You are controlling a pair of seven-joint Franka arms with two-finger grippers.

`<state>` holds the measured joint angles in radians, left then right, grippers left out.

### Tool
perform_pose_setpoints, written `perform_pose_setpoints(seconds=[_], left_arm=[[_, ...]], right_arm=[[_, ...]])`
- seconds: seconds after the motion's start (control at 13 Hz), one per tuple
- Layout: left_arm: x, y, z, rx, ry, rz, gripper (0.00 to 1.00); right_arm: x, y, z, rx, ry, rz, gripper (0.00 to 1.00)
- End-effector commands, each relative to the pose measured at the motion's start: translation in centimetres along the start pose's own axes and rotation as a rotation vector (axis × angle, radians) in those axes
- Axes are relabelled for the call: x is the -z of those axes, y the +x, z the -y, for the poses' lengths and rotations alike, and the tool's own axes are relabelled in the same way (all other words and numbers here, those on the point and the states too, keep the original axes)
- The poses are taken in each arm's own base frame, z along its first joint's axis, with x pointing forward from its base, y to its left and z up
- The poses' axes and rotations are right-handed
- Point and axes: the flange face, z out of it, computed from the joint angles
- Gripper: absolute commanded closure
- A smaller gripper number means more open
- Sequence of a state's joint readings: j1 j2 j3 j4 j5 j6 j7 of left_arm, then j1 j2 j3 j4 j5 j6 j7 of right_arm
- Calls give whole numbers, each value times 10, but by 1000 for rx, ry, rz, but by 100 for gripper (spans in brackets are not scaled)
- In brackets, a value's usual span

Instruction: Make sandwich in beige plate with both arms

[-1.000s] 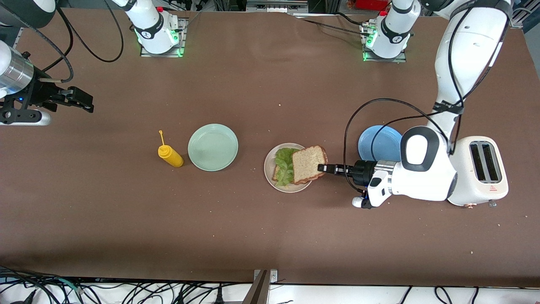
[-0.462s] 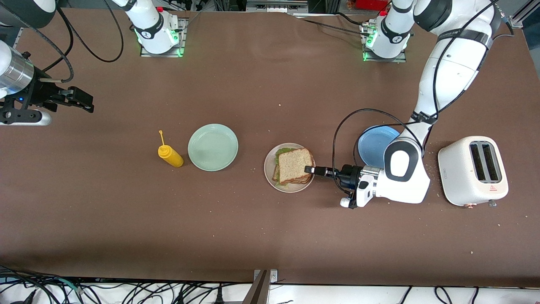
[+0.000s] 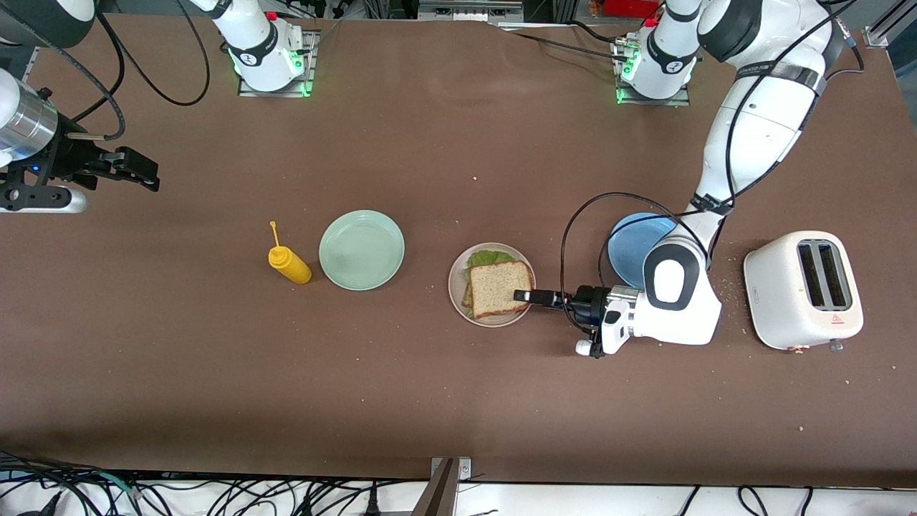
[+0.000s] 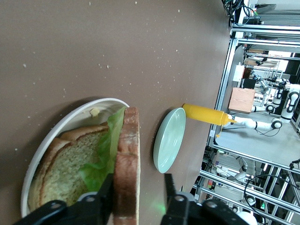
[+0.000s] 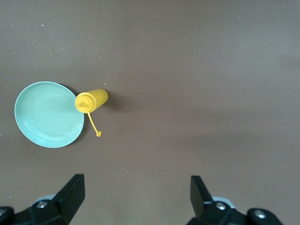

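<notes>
The left hand (image 3: 525, 295) is loosening around the top slice (image 3: 501, 288), soft crumbly bread best pinched by its crust, while the waiting right hand (image 3: 136, 170) is hanging spread at the frame's upper left.

Light fell evenly from overhead, and the brown bench (image 3: 430, 401) showed matte with barely any glare. Shadows stayed short and soft: one lay under the yellow bottle (image 3: 289, 264), another beneath the left arm (image 3: 680, 301). Green lamps glowed at both arm bases. In the left wrist view the top bread slice (image 4: 127, 168) sat close and a little soft, while the background room showed bright, with lines bending toward the edge. The right wrist view was dimmer, with a darker band across the bench.
</notes>
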<state>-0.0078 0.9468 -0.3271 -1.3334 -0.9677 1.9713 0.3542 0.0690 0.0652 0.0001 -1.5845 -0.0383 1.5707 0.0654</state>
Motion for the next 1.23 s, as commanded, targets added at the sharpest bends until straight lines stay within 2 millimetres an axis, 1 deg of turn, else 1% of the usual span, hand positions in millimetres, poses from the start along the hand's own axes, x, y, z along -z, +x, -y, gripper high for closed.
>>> perform_pose_setpoints(seconds=[0.0,0.15,0.31,0.46,0.69,0.85,0.92,1.15], left_arm=[[8,4,-14,-59,45,-22,0],[31,2,-34,-150,199,-2,0],[44,-1,-44,-173,235,-3,0],[57,-3,-60,-217,296,-5,0],[81,-17,-97,-246,432,20,0],[102,-31,-126,-280,582,48,0],[114,-39,-138,-292,660,64,0],[168,-60,-167,-294,858,50,0]], right_arm=[[3,0,1,4,7,-7,0],[3,0,1,4,7,-8,0],[4,0,1,5,8,-9,0],[4,-1,1,5,8,-8,0],[3,0,1,4,8,-8,0],[3,0,1,4,8,-8,0],[4,0,1,5,7,-10,0],[4,0,1,5,7,-10,0]])
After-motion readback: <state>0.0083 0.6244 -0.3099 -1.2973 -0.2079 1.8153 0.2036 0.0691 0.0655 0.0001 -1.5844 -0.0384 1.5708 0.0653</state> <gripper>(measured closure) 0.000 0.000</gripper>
